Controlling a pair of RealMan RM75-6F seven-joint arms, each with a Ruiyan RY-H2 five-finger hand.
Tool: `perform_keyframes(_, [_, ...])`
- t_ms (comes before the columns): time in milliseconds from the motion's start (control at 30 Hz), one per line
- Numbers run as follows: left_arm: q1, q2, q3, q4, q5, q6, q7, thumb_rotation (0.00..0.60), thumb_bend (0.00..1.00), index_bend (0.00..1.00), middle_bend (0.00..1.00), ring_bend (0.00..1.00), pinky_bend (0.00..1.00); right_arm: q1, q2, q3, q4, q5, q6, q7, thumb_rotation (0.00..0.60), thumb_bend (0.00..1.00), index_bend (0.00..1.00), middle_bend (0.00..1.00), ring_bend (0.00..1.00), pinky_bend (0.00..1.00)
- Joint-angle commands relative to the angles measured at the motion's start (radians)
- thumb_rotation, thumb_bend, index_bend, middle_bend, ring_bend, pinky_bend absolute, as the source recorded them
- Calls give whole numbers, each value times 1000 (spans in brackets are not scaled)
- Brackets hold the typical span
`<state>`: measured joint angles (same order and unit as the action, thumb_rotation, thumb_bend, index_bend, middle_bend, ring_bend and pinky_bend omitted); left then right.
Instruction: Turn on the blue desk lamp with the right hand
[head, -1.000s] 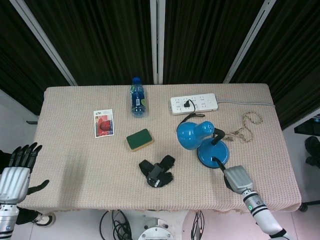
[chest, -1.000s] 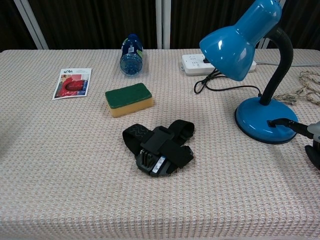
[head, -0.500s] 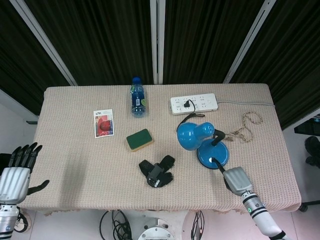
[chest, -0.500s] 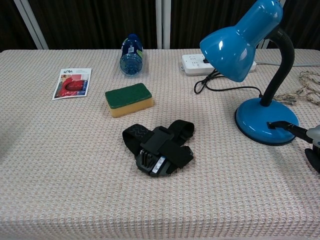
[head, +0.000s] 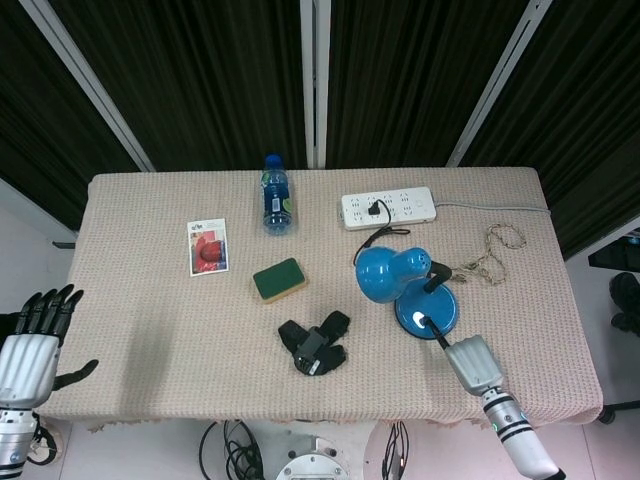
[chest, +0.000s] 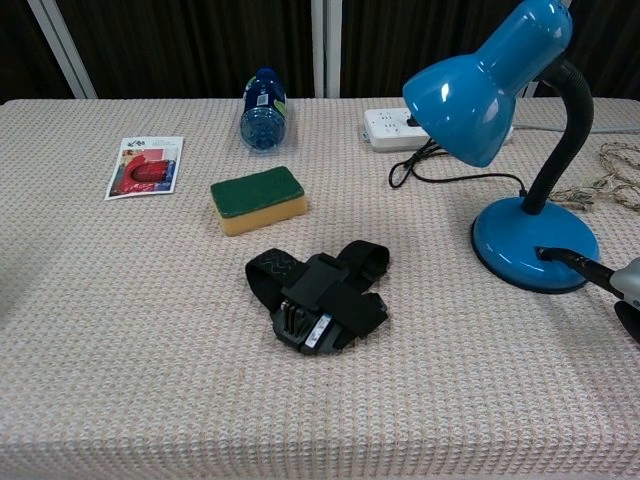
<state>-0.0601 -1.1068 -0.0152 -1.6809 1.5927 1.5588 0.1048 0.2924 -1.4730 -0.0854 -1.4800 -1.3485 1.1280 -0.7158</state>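
Note:
The blue desk lamp (head: 385, 272) stands on the right half of the table, its round base (head: 425, 312) near the front and its shade (chest: 487, 85) tilted toward the left. No glow shows in the shade. My right hand (head: 472, 365) lies just in front of the base. One dark finger (head: 433, 328) stretches out and touches the top of the base (chest: 535, 255), while the others look curled in. The chest view shows that fingertip (chest: 568, 262) near the middle of the base's top. My left hand (head: 30, 345) hangs off the table's left side, fingers apart, holding nothing.
The lamp's black cord runs to a white power strip (head: 388, 208) at the back. A black strap mount (head: 315, 343), a green sponge (head: 278, 279), a lying water bottle (head: 276, 194), a printed card (head: 207, 246) and a coil of rope (head: 492, 252) also lie on the cloth.
My right hand has drawn back toward the table's front edge, its finger staying on the lamp base. The lamp has shifted slightly toward the front. The left hand has hardly moved.

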Motion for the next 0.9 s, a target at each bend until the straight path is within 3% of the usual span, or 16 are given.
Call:
perform_keyframes(33, [1,1,0,0,1,1,-2,600,42,0,0,0,0,-5,-5,-1,5,-4,14,-26,600,849,0,1000,994,901])
perform_keyframes(567, [4,9,4,-4,13,9,-38,600,42,0,0,0,0,2,21,-21,-13,-35,39,-248,600,849,0,1000,993,901])
perform_keyframes(900, [5,12,4,-7,14,11,-35,600,42,0,0,0,0,-23,82,2,-75,-120,160,-138,600,845,0,1000,994,901])
